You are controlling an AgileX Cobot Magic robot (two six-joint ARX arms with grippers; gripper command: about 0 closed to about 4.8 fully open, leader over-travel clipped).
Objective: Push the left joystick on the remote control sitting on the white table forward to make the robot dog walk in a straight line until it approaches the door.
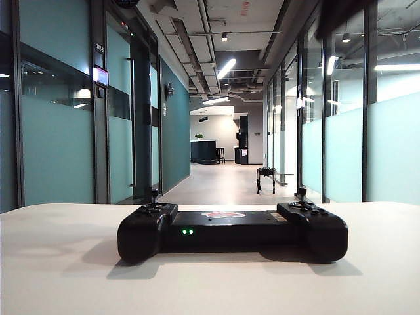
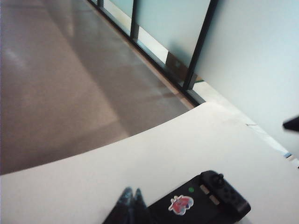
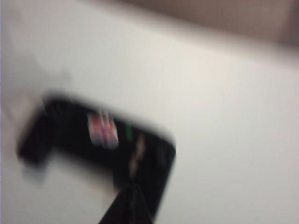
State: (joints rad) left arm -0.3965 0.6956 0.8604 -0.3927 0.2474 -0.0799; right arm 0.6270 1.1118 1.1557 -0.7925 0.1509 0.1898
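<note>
Remote control (image 1: 232, 231) rests on the white table (image 1: 59, 262), robot dog (image 1: 266, 178) down the corridor.
Left gripper (image 2: 131, 199) and right gripper (image 3: 131, 196) (blurred) hover above it, both clenched, empty; left joystick (image 1: 153, 195) untouched.

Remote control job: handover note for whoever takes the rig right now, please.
Left gripper: shut, empty, above the remote control, touching nothing that I can see.
Right gripper: shut, empty, also over the remote; its wrist view is heavily blurred. Only the right arm shows in the exterior view.
Remote lies flat on the white table, green lights on, facing down the corridor.
Left joystick stands upright, untouched.
Robot dog stands far down the corridor, right of centre.
Done: both grippers brought over the remote.
Left: set a fingertip on the left joystick, push forward, hold until the dog nears the door.
</note>
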